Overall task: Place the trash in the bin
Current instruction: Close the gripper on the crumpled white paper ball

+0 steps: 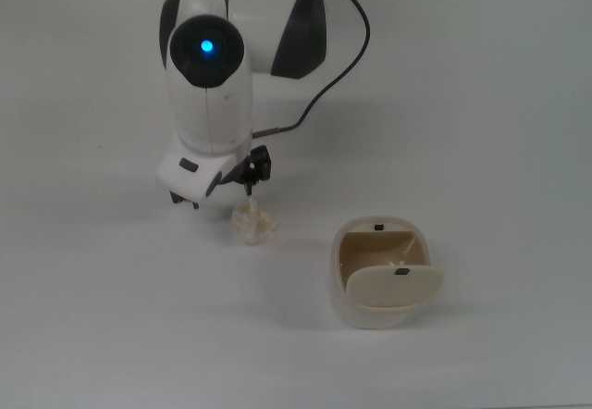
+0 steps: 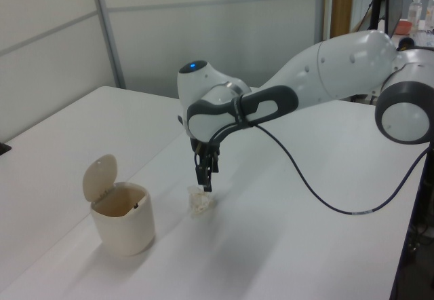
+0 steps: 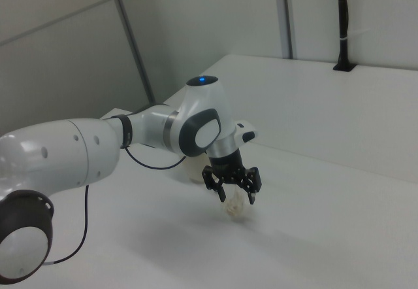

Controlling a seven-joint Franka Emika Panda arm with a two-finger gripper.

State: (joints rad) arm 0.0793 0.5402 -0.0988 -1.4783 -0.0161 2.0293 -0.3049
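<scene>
Off-white crumpled paper forms the trash point(image 1: 252, 225), a small, lumpy, wrinkled wad lying on the plain white table point(image 1: 481, 104). In the top view it sits to the left of the bin and clear of it, with bare table between the two.

Handling estimate: the wad appears very light, soft and compressible. It is unlikely to break, and its creased surface should give adequate friction. A light object of this kind may shift or roll if one finger reaches it before the other, so both fingers should close evenly.

Recommended hold: across the widest part of the lump, low enough to catch the body and not a loose outer fold, which could tear or unfold.

Gripper point(image 3: 232, 186): the black two-finger claw points downward directly above the wad. In the right view the fingers are spread apart, one on each side of the top of the paper, and nothing is held. Contact with the paper cannot be confirmed.

Bin point(image 1: 381, 275): a small beige plastic tub with rounded corners and a tan interior. Its cream swing lid is tipped up, leaving the mouth exposed. A release from above the opening should suffice.
</scene>
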